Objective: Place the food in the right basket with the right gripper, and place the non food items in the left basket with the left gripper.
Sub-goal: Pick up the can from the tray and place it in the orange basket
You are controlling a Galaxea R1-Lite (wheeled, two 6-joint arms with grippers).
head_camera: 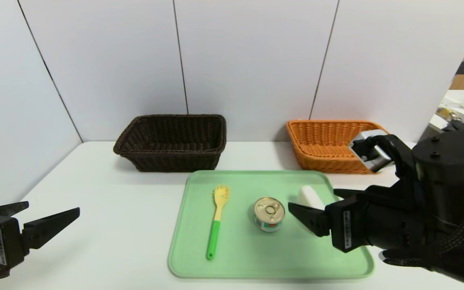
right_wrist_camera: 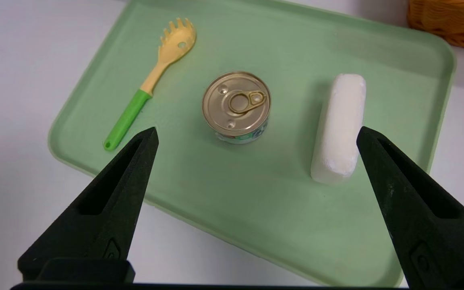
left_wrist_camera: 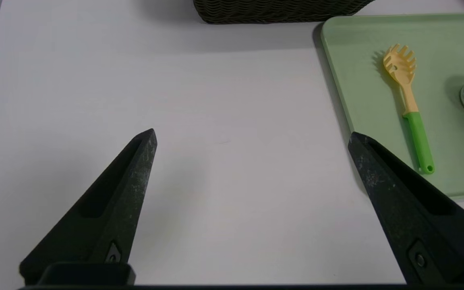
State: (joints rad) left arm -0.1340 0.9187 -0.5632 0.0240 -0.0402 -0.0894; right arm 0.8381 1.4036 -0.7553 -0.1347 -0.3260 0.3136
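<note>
Two empty, wide-open grippers, the left (head_camera: 50, 212) beyond the tray's left edge, the right (head_camera: 311, 198) above its right half, flank the tin can (head_camera: 269, 214) mid-tray (head_camera: 272, 272); closing off-centre, the right might clip the white block (head_camera: 311, 196).
</note>
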